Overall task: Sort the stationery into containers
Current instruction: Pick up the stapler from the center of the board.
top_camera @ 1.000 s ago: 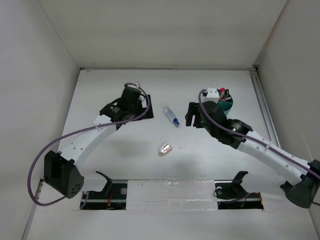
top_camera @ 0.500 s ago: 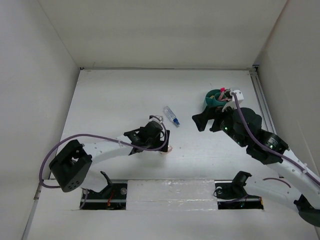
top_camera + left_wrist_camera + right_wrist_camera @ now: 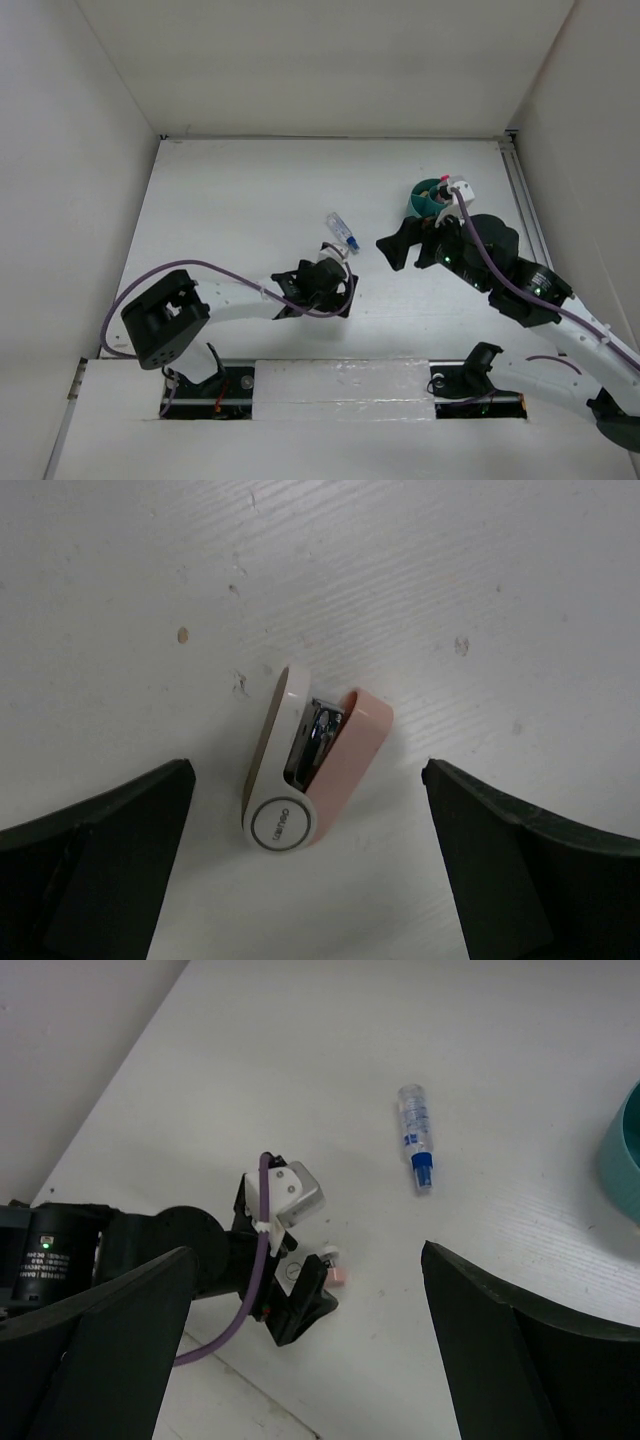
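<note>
The white-and-pink stapler lies flat on the white table between the wide-open fingers of my left gripper [image 3: 310, 880], which hovers over it without touching. In the top view my left gripper [image 3: 335, 290] hides the stapler; the right wrist view shows its pink end [image 3: 339, 1274]. The clear blue-capped tube [image 3: 342, 232] lies at mid table and also shows in the right wrist view [image 3: 415, 1135]. The teal bowl [image 3: 424, 196] stands at the back right, partly behind my right wrist, with pink items inside. My right gripper [image 3: 395, 250] is open, empty and raised above the table.
The left arm's purple cable [image 3: 200, 268] loops over the near left of the table. The bowl's rim [image 3: 622, 1155] shows at the right edge of the right wrist view. White walls enclose the table on three sides.
My left arm swung from the back left down to the stapler near the front and now straddles it. My right arm rose, still partly hiding the bowl.
</note>
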